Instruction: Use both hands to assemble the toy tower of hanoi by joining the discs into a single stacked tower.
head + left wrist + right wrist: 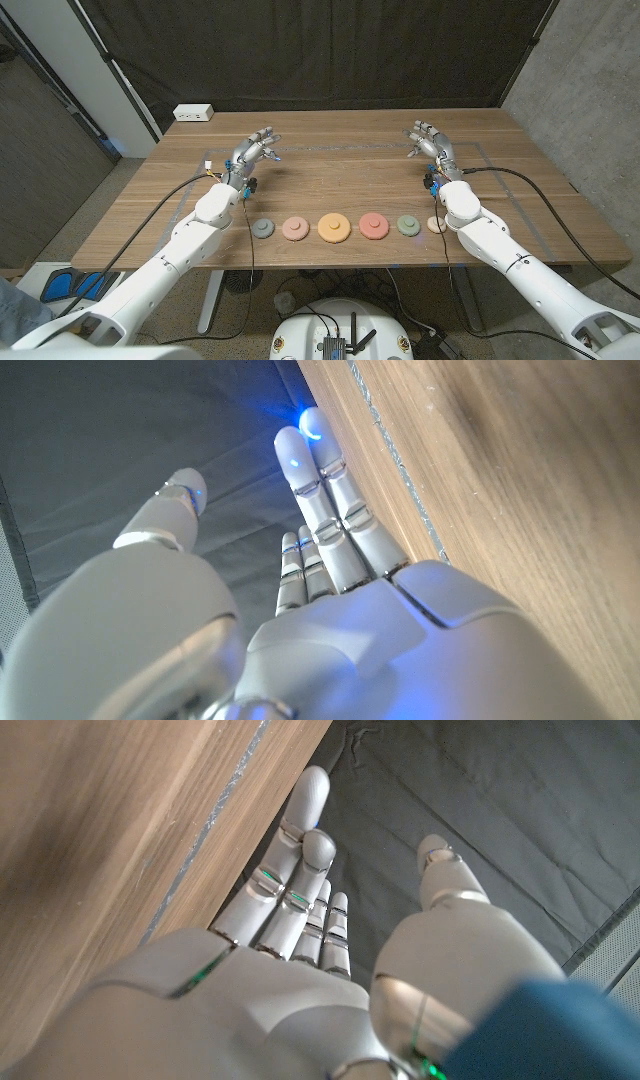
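The left robot hand (255, 150) stands at about the 10 o'clock position on the wooden tabletop (340, 170), fingers spread and gripping nothing. Along the 6 o'clock edge the discs lie in a row, apart and unstacked: grey disc (262, 229), pink disc (295, 228), orange disc (334, 228), red disc (373, 226), green disc (407, 225), cream disc (436, 225). The right robot hand (428, 141) stands at about 2 o'clock, fingers spread, likewise empty.

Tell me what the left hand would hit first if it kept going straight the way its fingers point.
Nothing on the table, it seems: the left hand points toward the wooden table's far edge and black curtain. Depth is uncertain.
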`<state>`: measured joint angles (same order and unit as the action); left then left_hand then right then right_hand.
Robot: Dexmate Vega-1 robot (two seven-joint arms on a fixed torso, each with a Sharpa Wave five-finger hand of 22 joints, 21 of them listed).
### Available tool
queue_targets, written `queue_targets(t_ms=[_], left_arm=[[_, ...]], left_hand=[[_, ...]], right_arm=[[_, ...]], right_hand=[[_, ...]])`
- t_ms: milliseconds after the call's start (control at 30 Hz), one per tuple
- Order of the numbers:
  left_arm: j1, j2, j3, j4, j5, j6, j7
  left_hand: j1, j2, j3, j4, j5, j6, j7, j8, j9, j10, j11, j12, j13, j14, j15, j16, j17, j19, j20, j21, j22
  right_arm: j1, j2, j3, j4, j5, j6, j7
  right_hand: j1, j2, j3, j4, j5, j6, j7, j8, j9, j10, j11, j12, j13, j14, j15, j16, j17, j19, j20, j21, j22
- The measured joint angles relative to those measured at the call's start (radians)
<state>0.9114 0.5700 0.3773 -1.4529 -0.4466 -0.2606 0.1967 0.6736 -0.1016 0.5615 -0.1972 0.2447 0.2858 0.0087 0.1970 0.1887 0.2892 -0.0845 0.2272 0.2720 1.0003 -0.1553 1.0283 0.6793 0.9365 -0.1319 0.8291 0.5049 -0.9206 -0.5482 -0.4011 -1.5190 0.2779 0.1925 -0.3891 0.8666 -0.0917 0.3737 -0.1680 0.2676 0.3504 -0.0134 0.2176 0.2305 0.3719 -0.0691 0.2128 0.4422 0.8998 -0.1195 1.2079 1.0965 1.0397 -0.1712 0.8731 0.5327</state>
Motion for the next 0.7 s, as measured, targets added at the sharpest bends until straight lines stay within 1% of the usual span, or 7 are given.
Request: queue_targets(t_ms=[100, 200, 300, 367, 467, 533, 700], left_arm=[[-0.001, 0.002, 0.002, -0.002, 0.014, 0.003, 0.009], [-0.001, 0.006, 0.005, -0.01, 0.029, 0.009, 0.022], [-0.001, 0.011, 0.006, -0.02, 0.049, 0.021, 0.041], [0.0, 0.014, 0.007, -0.028, 0.063, 0.03, 0.054], [0.004, 0.024, 0.011, -0.049, 0.105, 0.054, 0.09], [0.006, 0.031, 0.015, -0.062, 0.127, 0.066, 0.109], [0.01, 0.042, 0.023, -0.087, 0.19, 0.094, 0.156]], left_hand=[[0.01, 0.0, -0.004, 0.004, 0.007, 0.005, -0.005, 0.0, 0.0, 0.003, -0.003, 0.006, 0.0, 0.0, 0.0, 0.008, 0.0, 0.0, 0.0, 0.0, -0.005], [0.014, -0.003, -0.013, 0.013, 0.007, 0.023, -0.009, 0.003, 0.0, 0.017, -0.005, 0.01, 0.004, 0.0, 0.0, 0.011, -0.003, 0.0, 0.0, 0.007, -0.005], [0.018, -0.007, -0.025, 0.022, 0.007, 0.038, -0.013, 0.008, 0.005, 0.036, -0.01, 0.014, 0.005, 0.0, 0.0, 0.021, -0.008, 0.003, -0.003, 0.019, -0.005], [0.018, -0.007, -0.028, 0.019, 0.007, 0.045, -0.019, 0.008, 0.005, 0.038, -0.013, 0.014, 0.007, 0.005, -0.005, 0.023, -0.008, 0.008, -0.004, 0.019, -0.005], [0.018, -0.007, -0.032, 0.023, 0.007, 0.054, -0.018, 0.015, 0.005, 0.047, -0.01, 0.021, 0.009, 0.011, 0.0, 0.031, -0.012, 0.01, -0.003, 0.025, -0.005], [0.023, -0.003, -0.037, 0.019, 0.007, 0.059, -0.019, 0.016, 0.005, 0.047, -0.01, 0.021, 0.009, 0.016, -0.005, 0.031, -0.013, 0.01, -0.002, 0.025, -0.005], [0.033, -0.002, -0.04, 0.023, 0.007, 0.063, -0.023, 0.016, 0.005, 0.057, -0.01, 0.025, 0.012, 0.016, -0.005, 0.039, -0.017, 0.009, -0.002, 0.031, -0.005]], right_arm=[[-0.005, -0.007, -0.001, -0.018, -0.016, -0.016, -0.015], [-0.01, -0.014, -0.003, -0.036, -0.044, -0.044, -0.039], [-0.014, -0.023, -0.004, -0.053, -0.064, -0.063, -0.053], [-0.016, -0.027, -0.005, -0.062, -0.074, -0.073, -0.059], [-0.019, -0.035, -0.007, -0.075, -0.092, -0.091, -0.065], [-0.021, -0.044, -0.008, -0.088, -0.105, -0.102, -0.067], [-0.024, -0.061, -0.014, -0.114, -0.136, -0.131, -0.073]], right_hand=[[0.006, 0.006, 0.0, 0.0, -0.001, 0.001, 0.001, 0.005, 0.0, 0.013, -0.002, 0.007, 0.006, 0.017, -0.007, 0.006, 0.0, 0.0, 0.0, 0.004, -0.004], [0.007, 0.007, -0.004, 0.004, -0.001, 0.007, 0.006, 0.005, 0.005, 0.016, -0.006, 0.007, 0.009, 0.02, -0.005, 0.01, 0.0, 0.0, 0.0, 0.01, -0.005], [0.013, 0.013, -0.004, 0.004, -0.001, 0.014, -0.001, 0.008, 0.004, 0.018, -0.008, 0.007, 0.015, 0.03, -0.009, 0.018, -0.001, 0.0, 0.0, 0.015, -0.005], [0.013, 0.013, -0.007, 0.007, -0.001, 0.014, -0.001, 0.009, 0.005, 0.018, -0.008, 0.007, 0.019, 0.03, -0.009, 0.018, -0.004, 0.0, 0.0, 0.015, -0.008], [0.02, 0.02, -0.008, 0.008, -0.001, 0.018, 0.003, 0.011, 0.004, 0.007, 0.003, 0.007, 0.023, 0.03, -0.009, 0.018, -0.011, 0.0, 0.0, 0.015, -0.013], [0.02, 0.02, -0.009, 0.008, -0.001, 0.018, 0.003, 0.011, 0.004, 0.007, 0.003, 0.007, 0.024, 0.03, -0.01, 0.018, -0.017, 0.0, 0.0, 0.015, -0.014], [0.025, 0.025, -0.02, 0.011, -0.001, 0.014, -0.001, 0.011, 0.004, 0.007, 0.003, 0.007, 0.033, 0.018, -0.006, 0.008, -0.036, -0.01, 0.003, 0.018, -0.023]])
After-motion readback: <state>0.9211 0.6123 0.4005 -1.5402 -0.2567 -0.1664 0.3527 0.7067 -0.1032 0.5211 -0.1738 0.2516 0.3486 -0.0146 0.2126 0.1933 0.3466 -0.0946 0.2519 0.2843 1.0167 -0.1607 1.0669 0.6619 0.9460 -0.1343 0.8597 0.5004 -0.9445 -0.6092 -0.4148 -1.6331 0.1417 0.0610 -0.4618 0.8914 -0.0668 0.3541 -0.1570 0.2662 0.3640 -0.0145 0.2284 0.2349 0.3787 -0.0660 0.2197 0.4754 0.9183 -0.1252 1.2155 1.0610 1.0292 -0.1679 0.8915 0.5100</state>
